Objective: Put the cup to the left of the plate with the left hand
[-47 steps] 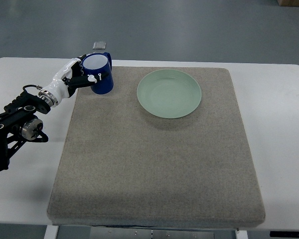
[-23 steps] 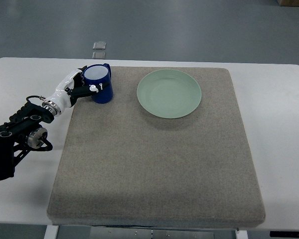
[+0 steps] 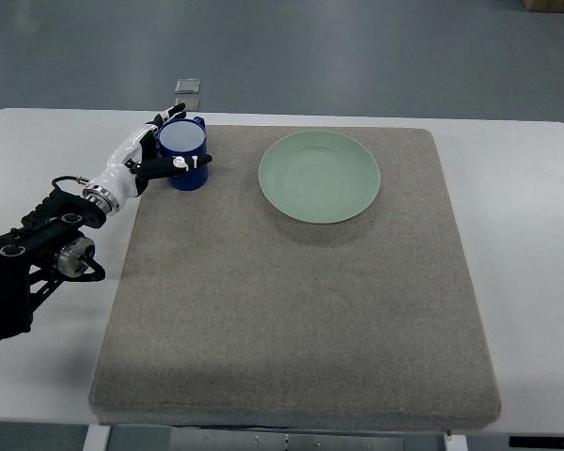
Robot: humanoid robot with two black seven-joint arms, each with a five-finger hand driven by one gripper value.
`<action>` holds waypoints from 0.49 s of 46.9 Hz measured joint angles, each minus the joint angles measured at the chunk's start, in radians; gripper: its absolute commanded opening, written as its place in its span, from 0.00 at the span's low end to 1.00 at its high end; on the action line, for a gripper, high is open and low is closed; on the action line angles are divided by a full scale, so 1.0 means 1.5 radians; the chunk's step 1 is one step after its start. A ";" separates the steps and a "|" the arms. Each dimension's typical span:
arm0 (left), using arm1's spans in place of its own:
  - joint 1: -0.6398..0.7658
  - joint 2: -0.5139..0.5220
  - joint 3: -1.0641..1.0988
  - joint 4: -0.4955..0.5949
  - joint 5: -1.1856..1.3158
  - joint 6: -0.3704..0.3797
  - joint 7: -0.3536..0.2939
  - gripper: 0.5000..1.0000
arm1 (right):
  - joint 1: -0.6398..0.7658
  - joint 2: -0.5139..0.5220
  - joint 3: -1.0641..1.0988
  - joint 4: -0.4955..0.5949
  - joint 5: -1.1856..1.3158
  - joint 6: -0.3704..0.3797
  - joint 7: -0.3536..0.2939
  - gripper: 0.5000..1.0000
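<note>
A blue cup (image 3: 184,153) with pale inside stands upright left of the round pale-green plate (image 3: 320,176).

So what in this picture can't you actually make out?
- Top view: whether the blue cup rests on the mat or is just above it; the steep downward angle hides its base.
- The left robot hand is around the cup, but its far fingers are hidden behind the cup.
- Two small grey squares on the floor: too small to identify.
- The right arm is out of view.
- The plate shows fully.

The left hand (image 3: 155,155) lets go of the blue cup (image 3: 184,155) upright on the mat (image 3: 291,310), left of the plate (image 3: 320,177).
</note>
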 measured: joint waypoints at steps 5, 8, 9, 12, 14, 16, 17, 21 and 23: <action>-0.001 0.007 -0.034 -0.015 -0.003 -0.006 0.000 0.99 | 0.000 0.000 0.000 0.000 0.000 0.000 0.000 0.86; 0.000 0.012 -0.068 -0.025 -0.004 -0.013 0.000 0.99 | 0.000 0.000 0.000 0.000 0.000 0.000 0.000 0.86; 0.000 0.013 -0.076 -0.027 -0.004 -0.015 0.000 0.99 | 0.000 0.000 0.000 0.000 0.000 0.000 0.000 0.86; 0.001 0.019 -0.098 -0.030 -0.004 -0.024 0.000 0.99 | 0.000 0.000 0.000 0.000 0.000 0.000 0.000 0.86; 0.001 0.022 -0.113 -0.031 -0.005 -0.030 0.000 0.99 | 0.000 0.000 0.000 0.000 0.000 0.000 0.000 0.86; 0.001 0.027 -0.131 -0.031 -0.005 -0.038 0.000 0.99 | 0.000 0.000 0.000 0.000 0.000 0.000 0.000 0.86; 0.001 0.028 -0.141 -0.031 -0.005 -0.042 0.000 0.99 | 0.000 0.000 0.000 0.000 0.000 0.000 0.000 0.86; 0.000 0.032 -0.188 -0.032 -0.012 -0.066 0.001 0.99 | 0.000 0.000 0.000 0.000 0.000 0.000 0.000 0.86; -0.003 0.034 -0.214 -0.032 -0.019 -0.081 0.001 0.99 | 0.000 0.000 0.000 0.000 0.000 0.000 0.000 0.86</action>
